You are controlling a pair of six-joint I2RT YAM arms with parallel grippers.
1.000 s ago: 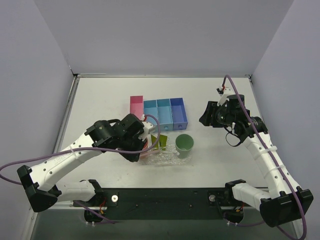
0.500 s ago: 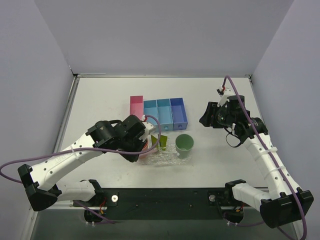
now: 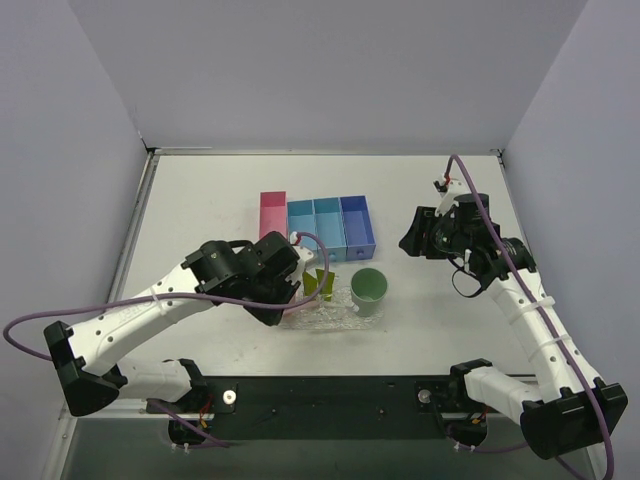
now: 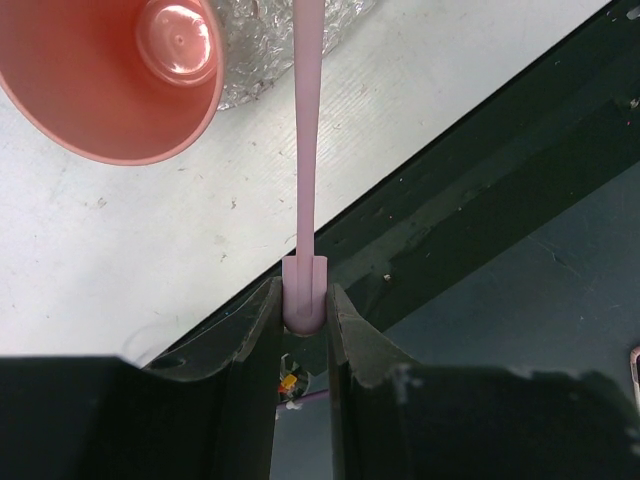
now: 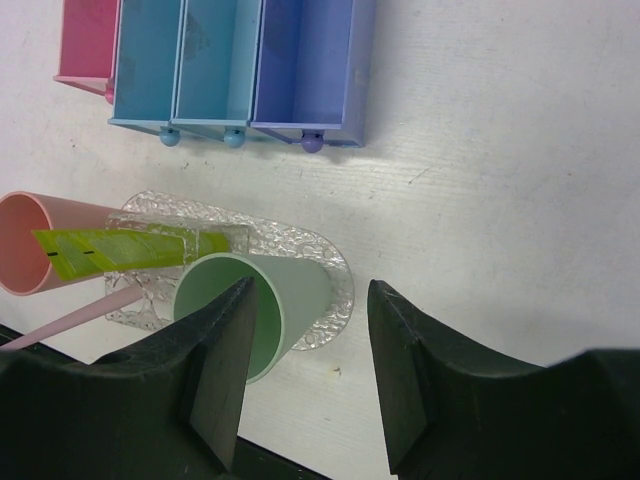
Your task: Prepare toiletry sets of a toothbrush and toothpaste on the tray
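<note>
The toothbrush [image 4: 304, 150] is pinched by its handle end in the left gripper [image 4: 303, 300], jaws closed tight on it. Its head (out of view) points toward the tray [image 4: 262, 55] just beside the pink cup [image 4: 110, 90]. Holding the tail probably leaves the length free to drop in. A toothpaste [image 5: 120, 245] tube stands over the tray between that cup and the green cup [image 5: 300, 275]. The right gripper [image 5: 312, 300] hangs open and empty, well apart, likely so as not to crowd the tray. The bins [image 5: 220, 70] sit behind.
</note>
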